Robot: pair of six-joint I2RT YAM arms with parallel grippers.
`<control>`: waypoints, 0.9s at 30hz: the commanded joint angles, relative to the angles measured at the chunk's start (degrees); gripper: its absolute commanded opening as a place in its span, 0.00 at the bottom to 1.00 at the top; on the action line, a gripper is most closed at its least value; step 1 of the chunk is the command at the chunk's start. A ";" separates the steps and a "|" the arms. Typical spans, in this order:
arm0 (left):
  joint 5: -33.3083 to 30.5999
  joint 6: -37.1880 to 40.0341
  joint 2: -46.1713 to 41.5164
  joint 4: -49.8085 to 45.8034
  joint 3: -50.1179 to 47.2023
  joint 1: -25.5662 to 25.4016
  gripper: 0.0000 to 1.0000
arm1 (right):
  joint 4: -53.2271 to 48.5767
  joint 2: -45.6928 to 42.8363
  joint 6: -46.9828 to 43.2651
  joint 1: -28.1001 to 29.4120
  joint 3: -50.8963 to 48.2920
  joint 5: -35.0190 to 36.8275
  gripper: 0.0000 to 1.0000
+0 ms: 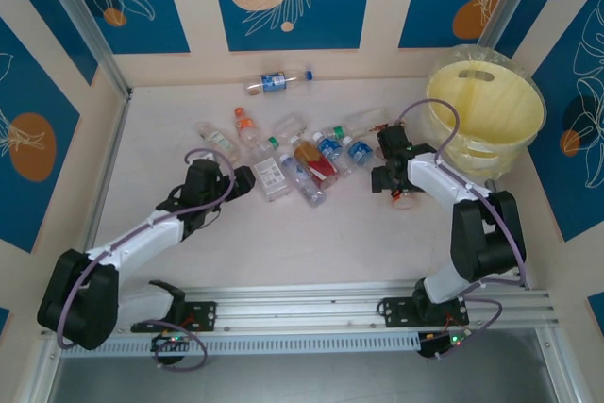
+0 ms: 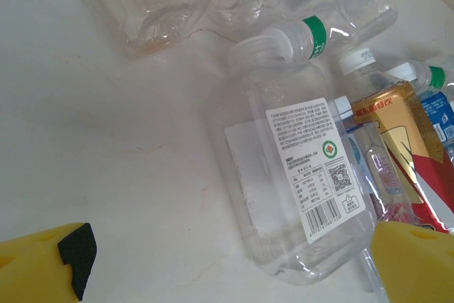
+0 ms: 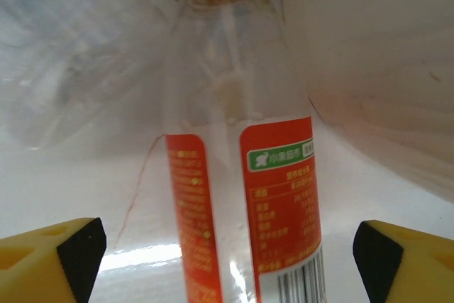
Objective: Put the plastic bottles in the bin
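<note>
The left claw hangs left of the middle of the tabletop, released, with its yellow fingers spread wide. Between them, a square clear bottle with a white printed label lies flat on its side and is not gripped. Just past it the plastic bottles lie in a loose huddle at the middle of the tabletop. They are clear, with green, orange, white and blue caps, and several touch or overlap. A lone bottle with a blue label lies on its side near the far edge, well apart from the huddle. Right of the huddle the right claw is likewise released. Its fingers stand wide, and a red-labelled bottle with a yellowish cap lies between them, with bare tabletop showing on both sides of it. The bin stands upright in the far right corner, near the right arm, with a clear liner folded over its rim.
</note>
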 commanded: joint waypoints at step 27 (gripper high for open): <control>-5.05 0.30 -3.07 -0.39 -2.60 0.69 1.00 | 0.07 10.37 20.84 5.13 5.05 4.22 0.73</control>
